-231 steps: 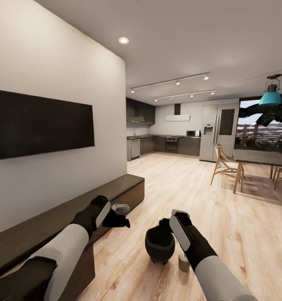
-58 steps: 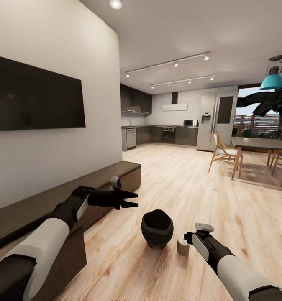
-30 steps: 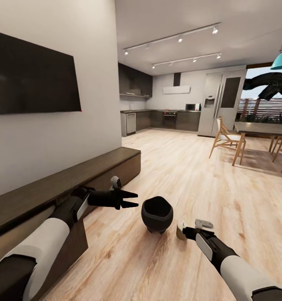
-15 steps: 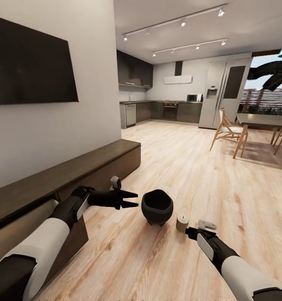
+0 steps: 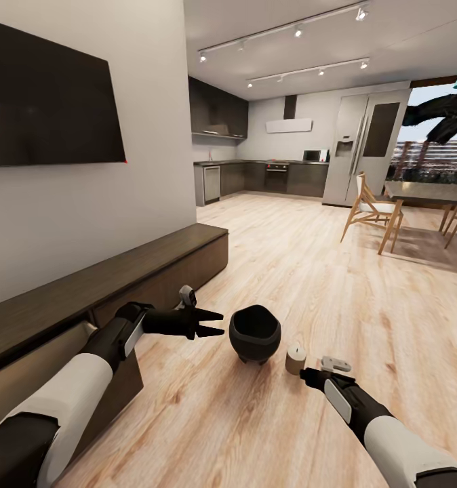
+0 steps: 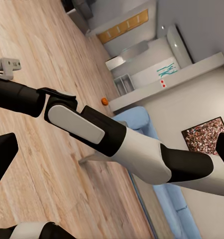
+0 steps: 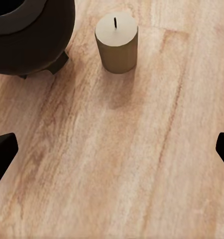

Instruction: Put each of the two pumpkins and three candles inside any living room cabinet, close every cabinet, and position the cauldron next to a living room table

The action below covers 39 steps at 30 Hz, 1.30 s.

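Hovering low over the wood floor (image 5: 310,285), the right gripper (image 5: 318,374) is wide open and empty, near a beige candle (image 5: 295,358). Just beyond stands the black cauldron (image 5: 255,333). The left gripper (image 5: 208,324), wide open, holds nothing, beside the cabinet (image 5: 120,274).

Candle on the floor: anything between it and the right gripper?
Nothing visible. The candle stands upright on bare floor, straight ahead of the open right gripper. The cauldron stands beside the candle with a small gap, off the direct line.
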{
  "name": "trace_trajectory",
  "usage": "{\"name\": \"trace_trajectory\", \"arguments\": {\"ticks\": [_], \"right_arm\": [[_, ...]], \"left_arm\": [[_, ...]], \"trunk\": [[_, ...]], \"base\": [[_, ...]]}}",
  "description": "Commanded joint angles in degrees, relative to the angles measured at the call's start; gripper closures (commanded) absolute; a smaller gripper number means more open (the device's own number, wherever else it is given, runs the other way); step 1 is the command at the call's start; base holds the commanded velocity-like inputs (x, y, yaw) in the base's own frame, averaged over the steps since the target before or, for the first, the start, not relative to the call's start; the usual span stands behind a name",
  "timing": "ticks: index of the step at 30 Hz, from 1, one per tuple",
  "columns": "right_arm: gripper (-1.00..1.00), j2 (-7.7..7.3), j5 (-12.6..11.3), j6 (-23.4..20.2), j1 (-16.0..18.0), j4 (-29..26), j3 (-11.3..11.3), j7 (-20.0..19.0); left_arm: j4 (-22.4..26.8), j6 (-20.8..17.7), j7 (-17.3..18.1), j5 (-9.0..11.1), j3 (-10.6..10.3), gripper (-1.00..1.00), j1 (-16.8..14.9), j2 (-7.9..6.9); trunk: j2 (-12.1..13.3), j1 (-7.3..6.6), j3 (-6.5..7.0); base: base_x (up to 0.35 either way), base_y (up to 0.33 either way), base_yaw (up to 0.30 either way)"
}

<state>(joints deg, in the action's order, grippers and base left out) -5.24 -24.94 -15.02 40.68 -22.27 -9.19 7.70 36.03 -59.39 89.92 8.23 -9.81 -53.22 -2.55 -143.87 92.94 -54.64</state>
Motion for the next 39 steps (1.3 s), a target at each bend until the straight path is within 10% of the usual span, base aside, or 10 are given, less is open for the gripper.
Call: {"name": "trace_trajectory", "arguments": {"ticks": [1, 39], "right_arm": [[-1.00, -0.08, -0.55, -0.27, 0.01, -0.13, -0.45, 0.45], [-1.00, 0.07, 0.22, -1.37, 0.01, -0.04, -0.93, 0.28]], "left_arm": [[0.00, -0.61, 0.08, 0.42, -0.37, -1.00, -0.04, -0.08], [0.01, -0.61, 0.08, 0.38, -0.39, -1.00, -0.04, 0.00]], "trunk": [[-0.02, 0.00, -0.06], [-0.02, 0.00, -0.06]], "base": [[0.164, 0.000, 0.000], [0.218, -0.168, 0.000]]}}
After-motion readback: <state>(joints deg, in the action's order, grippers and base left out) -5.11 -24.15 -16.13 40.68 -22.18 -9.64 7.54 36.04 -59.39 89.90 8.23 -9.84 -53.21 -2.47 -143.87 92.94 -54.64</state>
